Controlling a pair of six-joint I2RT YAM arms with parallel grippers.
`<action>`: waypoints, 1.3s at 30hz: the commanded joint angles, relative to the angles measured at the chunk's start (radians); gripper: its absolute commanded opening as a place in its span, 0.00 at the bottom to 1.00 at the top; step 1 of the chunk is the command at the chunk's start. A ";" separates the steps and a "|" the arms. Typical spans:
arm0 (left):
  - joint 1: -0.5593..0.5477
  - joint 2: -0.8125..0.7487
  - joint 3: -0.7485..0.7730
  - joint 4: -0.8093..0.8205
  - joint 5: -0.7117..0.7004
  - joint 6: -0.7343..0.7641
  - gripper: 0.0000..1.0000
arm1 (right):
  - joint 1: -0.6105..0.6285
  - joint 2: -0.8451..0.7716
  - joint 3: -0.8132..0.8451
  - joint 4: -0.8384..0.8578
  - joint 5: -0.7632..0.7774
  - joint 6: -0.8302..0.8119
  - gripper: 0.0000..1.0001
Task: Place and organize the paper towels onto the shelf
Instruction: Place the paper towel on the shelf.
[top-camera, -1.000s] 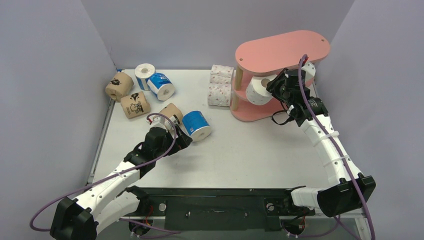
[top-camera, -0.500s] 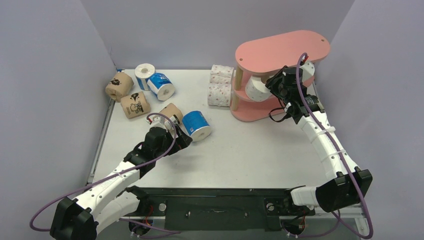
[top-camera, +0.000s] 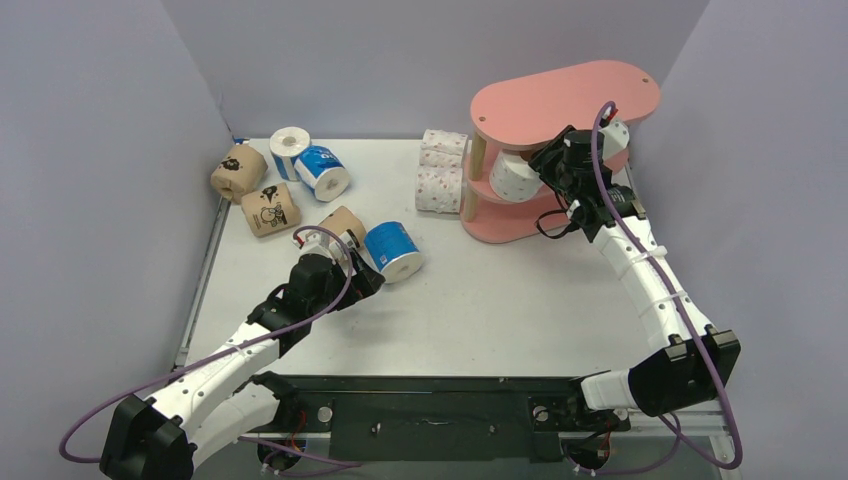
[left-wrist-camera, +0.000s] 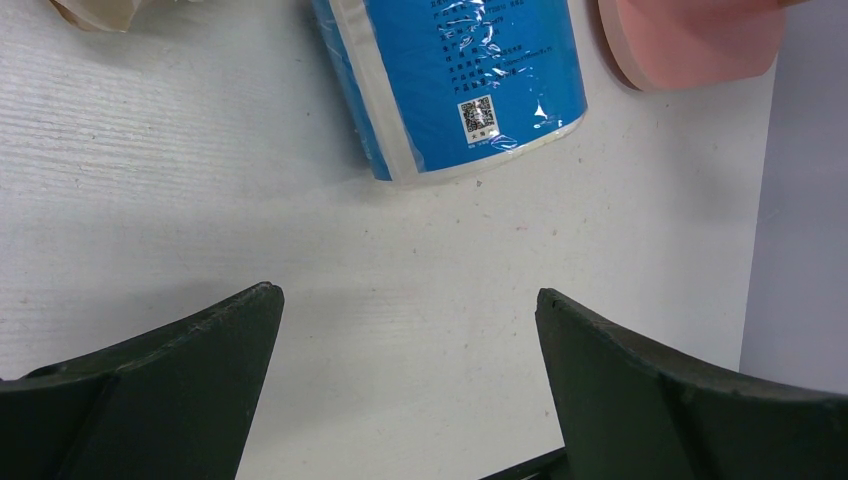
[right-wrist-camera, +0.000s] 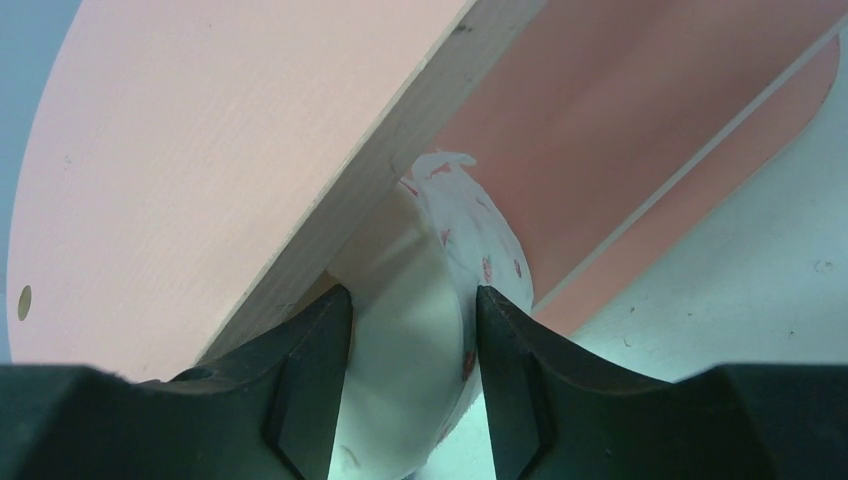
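White bench (top-camera: 500, 300): carries everything; its middle is a broad flat stretch, with grey walls close on three sides.
Pink shelf (top-camera: 560, 100): stands at the bench's far right. Its top board overhangs the tier below, so headroom there looks barely more than one roll.
Right arm (top-camera: 640, 270): stretched to the shelf's front, by far the nearer arm to it.
Left arm (top-camera: 250, 340): low over the bench's left-centre, well apart from the shelf.
Loose rolls: brown rolls (top-camera: 270, 208) lie at the far left, and spare dotted rolls (top-camera: 438, 190) sit just beside the shelf's left end.
Dotted roll (right-wrist-camera: 450, 230): straight ahead of the right claw and partly under the top board's edge. It seems to be at the middle tier, standing on end, though whether it rests on the board is hidden.
Blue roll (left-wrist-camera: 460, 80): on its side on the bench, just ahead of the left claw and not touching it. One end faces the claw, so its long axis runs along the reach.
Right claw (right-wrist-camera: 412, 300): astride the dotted roll's wall, one finger at its core hole, one outside.
Left claw (left-wrist-camera: 408, 297): spread wide, holding nothing.
Coming move: probably push the roll deeper along the claw's own line; the top board's edge is the likely snag.
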 joint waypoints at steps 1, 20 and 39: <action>0.004 -0.019 0.038 0.037 0.009 0.004 0.99 | -0.007 -0.003 0.054 0.058 0.006 0.015 0.46; 0.004 -0.035 0.023 0.050 0.019 -0.008 0.98 | -0.008 -0.054 0.039 0.064 -0.009 -0.003 0.64; 0.003 -0.037 0.031 0.054 0.023 -0.013 0.98 | -0.002 -0.189 -0.008 0.040 -0.040 -0.033 0.62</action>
